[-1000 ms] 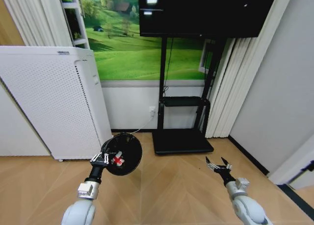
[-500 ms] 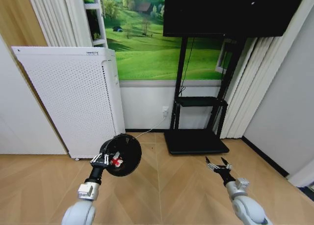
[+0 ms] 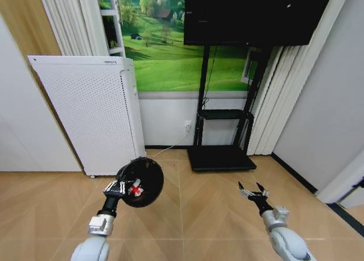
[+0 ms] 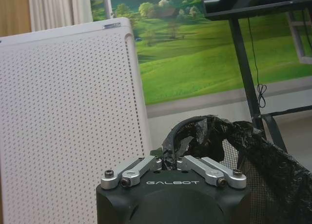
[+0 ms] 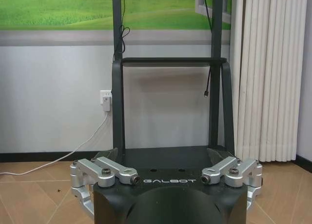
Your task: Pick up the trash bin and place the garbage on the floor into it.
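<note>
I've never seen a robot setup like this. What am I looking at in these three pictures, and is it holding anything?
It is a wheeled robot with two arms. One picture looks down from its head; the other two come from cameras on each wrist. The left gripper is shut on the rim of a small black mesh trash bin, held above the wood floor, with something red and white inside. The right gripper is open and empty. Behind stand a white air purifier and a TV stand.

Black mesh trash bin, red-and-white scrap seemingly inside; tan herringbone floor; white perforated purifier
</note>
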Controlling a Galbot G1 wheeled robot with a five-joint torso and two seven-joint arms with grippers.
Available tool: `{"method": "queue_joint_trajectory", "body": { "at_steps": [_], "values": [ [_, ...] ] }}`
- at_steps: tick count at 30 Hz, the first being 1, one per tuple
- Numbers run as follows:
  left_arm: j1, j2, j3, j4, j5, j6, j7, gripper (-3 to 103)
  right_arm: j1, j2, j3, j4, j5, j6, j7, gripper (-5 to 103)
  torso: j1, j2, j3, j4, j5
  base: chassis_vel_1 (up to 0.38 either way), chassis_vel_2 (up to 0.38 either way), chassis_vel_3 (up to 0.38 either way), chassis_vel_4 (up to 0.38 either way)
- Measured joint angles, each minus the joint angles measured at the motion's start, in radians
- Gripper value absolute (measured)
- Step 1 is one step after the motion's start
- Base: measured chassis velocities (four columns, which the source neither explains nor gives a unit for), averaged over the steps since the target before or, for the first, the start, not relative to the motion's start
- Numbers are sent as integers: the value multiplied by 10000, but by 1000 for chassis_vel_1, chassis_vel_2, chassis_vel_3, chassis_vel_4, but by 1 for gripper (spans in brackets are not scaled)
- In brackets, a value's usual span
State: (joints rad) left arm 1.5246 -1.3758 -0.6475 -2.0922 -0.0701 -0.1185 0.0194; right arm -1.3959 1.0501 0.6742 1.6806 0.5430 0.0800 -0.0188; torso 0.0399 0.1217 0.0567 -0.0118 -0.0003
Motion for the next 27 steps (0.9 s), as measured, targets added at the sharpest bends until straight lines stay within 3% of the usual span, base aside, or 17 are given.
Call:
{"method": "queue_joint_trajectory", "body": {
  "at_steps": [6,11,27],
  "values": [
    [393,16,-308,-105,-1035,561,-150,7,2,0,0,0,0,0,0,100,5,-2,6,2,2,5,-17,-14,31],
    [683,72,-648,65,-1432,724,-204,7,5,0,0,0,0,0,0,100,9,-3,7,2,2,-52,58,51,-34],
    [927,137,-981,1427,-2062,735,-196,7,3,0,0,0,0,0,0,100,7,-4,5,1,2,0,0,0,0]
  ]
}}
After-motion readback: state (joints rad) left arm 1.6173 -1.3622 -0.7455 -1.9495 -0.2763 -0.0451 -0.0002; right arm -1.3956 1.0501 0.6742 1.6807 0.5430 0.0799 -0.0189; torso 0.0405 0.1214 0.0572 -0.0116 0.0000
